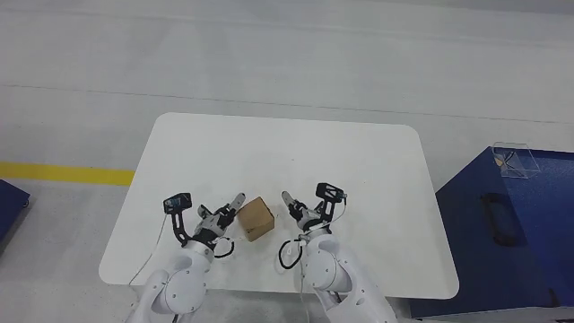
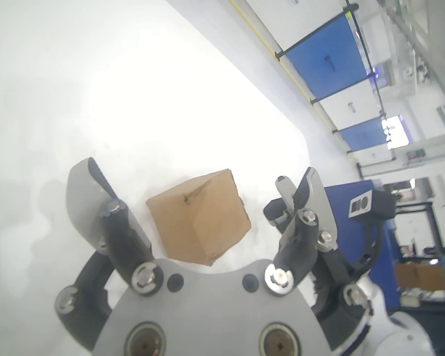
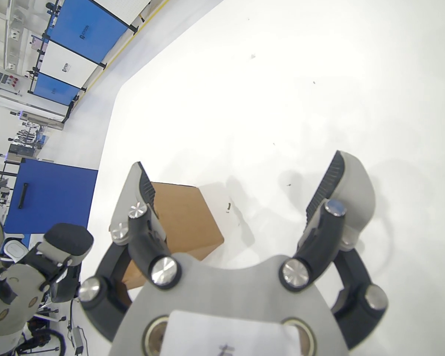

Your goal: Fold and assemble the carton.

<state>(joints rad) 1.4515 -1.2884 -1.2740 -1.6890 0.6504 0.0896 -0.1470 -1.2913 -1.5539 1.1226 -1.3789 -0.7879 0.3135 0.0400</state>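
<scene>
Either side of the carton, sat on the table, left gripper and right gripper both gape wide, holding nothing. Looks basically assembled already; next I'd guess pressing flaps flush.

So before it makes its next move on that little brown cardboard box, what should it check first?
1. Small brown cardboard carton resting on the white table: ok.
2. Left gripper open, holding nothing: ok.
3. Right gripper open, holding nothing: ok.
4. Carton lined up between the left gripper's fingers: ok, it lies ahead of them, untouched.
5. Carton lined up between the right gripper's fingers: not ok, it sits off beside one finger.
6. Carton fully folded shut: cannot tell; the visible faces look closed, the underside is hidden.
</scene>
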